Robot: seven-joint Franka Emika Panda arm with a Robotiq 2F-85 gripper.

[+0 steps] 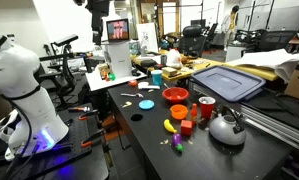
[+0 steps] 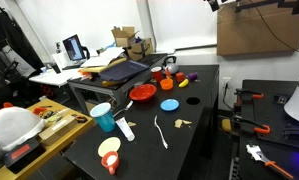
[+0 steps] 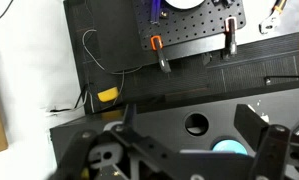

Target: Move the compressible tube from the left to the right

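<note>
Compressible tube (image 2: 161, 133) lies untouched on black table (image 2: 194, 135)

Wide-apart fingers (image 3: 254, 122) over black table (image 3: 154, 118), blue disc (image 3: 229, 147)

- A robotics lab or workshop: in an exterior view, a white robot arm (image 1: 19, 90) stands beside a black table (image 1: 139, 137).
- A monitor (image 1: 117, 30) and office chairs (image 1: 194, 38) crowd the cluttered desks behind.
- Orange-handled clamps (image 2: 251, 97) lie on a dark bench.
- The wrist view shows a perforated mounting board (image 3: 189, 30).
- A large cardboard box (image 2: 259, 35) sits high up.
</note>
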